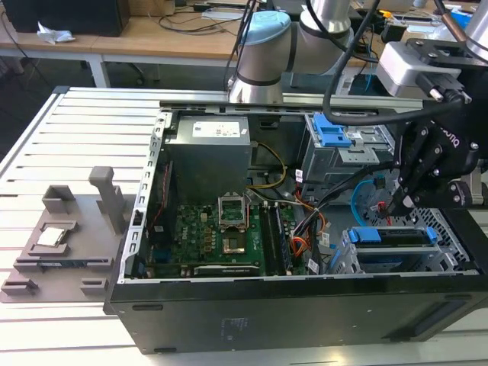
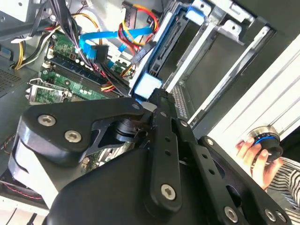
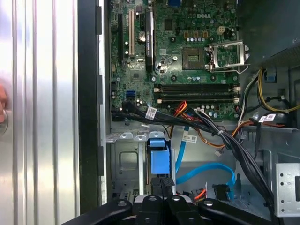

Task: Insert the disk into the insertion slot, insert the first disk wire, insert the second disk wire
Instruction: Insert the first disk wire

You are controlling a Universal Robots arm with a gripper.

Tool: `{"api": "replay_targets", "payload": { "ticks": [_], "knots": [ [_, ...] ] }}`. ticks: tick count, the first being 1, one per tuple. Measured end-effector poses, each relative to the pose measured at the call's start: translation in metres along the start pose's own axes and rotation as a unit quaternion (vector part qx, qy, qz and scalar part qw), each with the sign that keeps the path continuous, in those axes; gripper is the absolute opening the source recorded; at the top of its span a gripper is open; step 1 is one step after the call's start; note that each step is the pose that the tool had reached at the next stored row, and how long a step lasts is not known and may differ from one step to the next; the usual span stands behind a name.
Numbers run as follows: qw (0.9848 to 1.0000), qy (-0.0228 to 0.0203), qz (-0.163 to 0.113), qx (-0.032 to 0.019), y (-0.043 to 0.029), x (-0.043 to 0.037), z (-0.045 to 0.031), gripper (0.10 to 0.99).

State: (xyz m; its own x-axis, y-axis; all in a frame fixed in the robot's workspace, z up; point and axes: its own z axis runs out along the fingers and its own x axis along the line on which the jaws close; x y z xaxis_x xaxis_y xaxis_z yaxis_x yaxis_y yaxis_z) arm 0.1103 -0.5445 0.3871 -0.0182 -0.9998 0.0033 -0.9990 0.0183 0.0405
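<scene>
Open black pc case (image 1: pixel 305 313) lies on its side on a slatted alu table (image 1: pixel 84 130). Inside: green mobo (image 1: pixel 202 236) w/ cpu socket (image 1: pixel 231 212), grey psu (image 1: pixel 210 149) right next to it. In the first wrist view a thick black cable bundle (image 3: pixel 236 145) crosses the board's edge. Grey plastic fixture (image 1: pixel 61 244) sits on the table at the exterior view's left, apart from the case.

Black cable bundle (image 3: pixel 206 127) crowds beside the disk (image 3: pixel 158 161).
</scene>
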Motion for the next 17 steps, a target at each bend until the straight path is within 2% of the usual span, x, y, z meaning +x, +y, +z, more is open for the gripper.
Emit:
{"api": "replay_targets", "payload": {
  "ticks": [3,5,8,9,11,14,15,16,17],
  "knots": [
    [1.0000,0.0000,0.000,-0.0006,-0.0100,-0.0034,-0.0002,0.106],
    [1.0000,0.0000,0.000,-0.0006,-0.0134,-0.0077,-0.0003,0.106],
    [1.0000,0.0000,0.000,-0.0006,-0.0181,-0.0215,-0.0001,0.106],
    [1.0000,0.0000,0.000,-0.0010,-0.0200,-0.0263,0.0020,0.106],
    [1.0000,0.0001,0.000,-0.0017,-0.0212,-0.0302,0.0090,0.106],
    [1.0000,0.0001,0.000,-0.0017,-0.0213,-0.0304,0.0091,0.114],
    [1.0000,0.0001,0.000,-0.0017,-0.0213,-0.0304,0.0091,0.169],
    [1.0000,0.0000,0.000,-0.0017,-0.0213,-0.0304,0.0092,0.169],
    [1.0000,0.0001,0.000,-0.0018,-0.0213,-0.0304,0.0092,0.235]
  ]
}}
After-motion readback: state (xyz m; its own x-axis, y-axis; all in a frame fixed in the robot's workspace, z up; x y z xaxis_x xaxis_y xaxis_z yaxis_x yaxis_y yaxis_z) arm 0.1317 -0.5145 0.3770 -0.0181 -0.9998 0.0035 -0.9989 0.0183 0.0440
